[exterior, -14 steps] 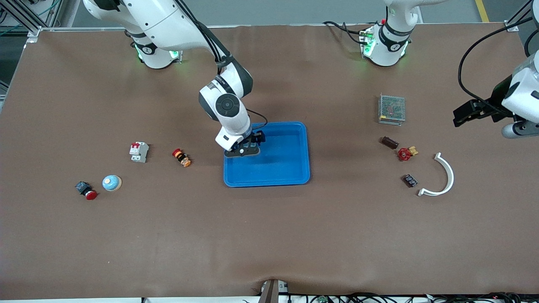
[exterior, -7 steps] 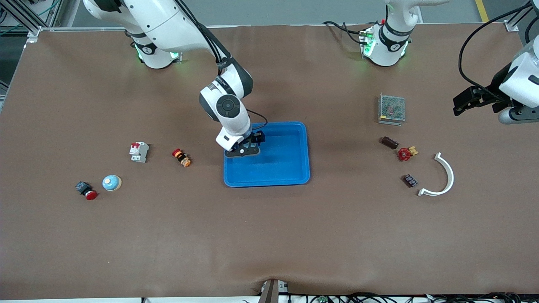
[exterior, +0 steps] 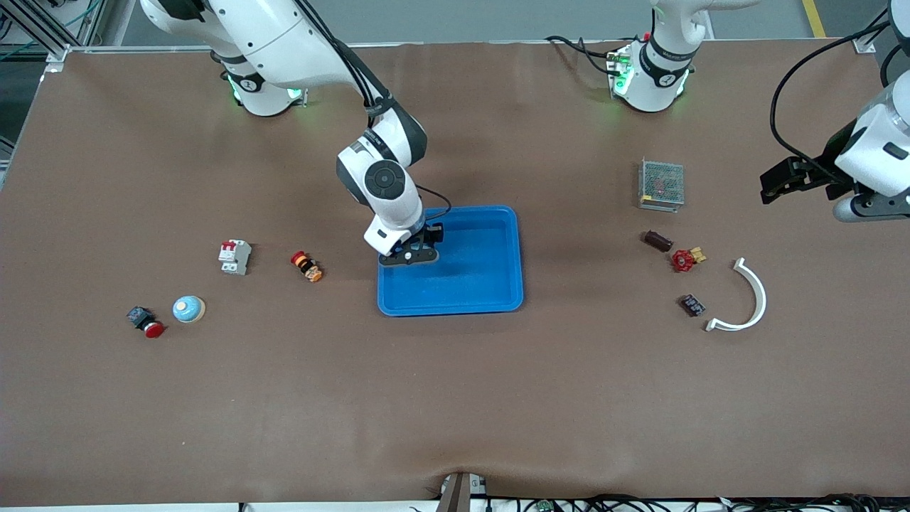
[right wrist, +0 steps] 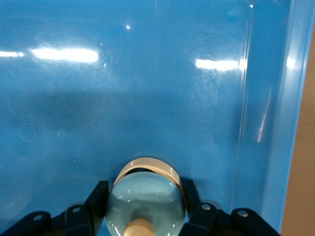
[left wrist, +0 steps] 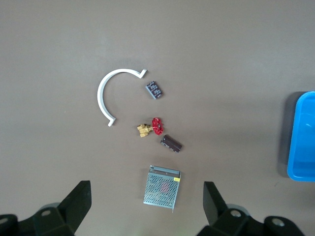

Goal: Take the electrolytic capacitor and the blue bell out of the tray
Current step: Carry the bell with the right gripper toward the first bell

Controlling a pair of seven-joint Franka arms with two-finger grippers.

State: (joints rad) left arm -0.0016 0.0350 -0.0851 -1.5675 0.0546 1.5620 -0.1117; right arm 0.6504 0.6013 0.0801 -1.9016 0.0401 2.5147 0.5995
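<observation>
Right gripper (right wrist: 145,216) pinching blue bell (right wrist: 145,201) inside tray (exterior: 490,284); left gripper (left wrist: 147,206) hanging spread above mesh box (left wrist: 162,188).

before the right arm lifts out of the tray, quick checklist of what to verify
1. Right gripper shut on the blue bell: ok, fingers sit against both its sides.
2. Bell inside the tray, close to the rim at the right arm's end: ok.
3. Rest of the tray floor bare: ok.
4. Left gripper open, waiting over the mesh box, away from the tray: ok.
5. Grip firm enough to lift: cannot tell.
</observation>
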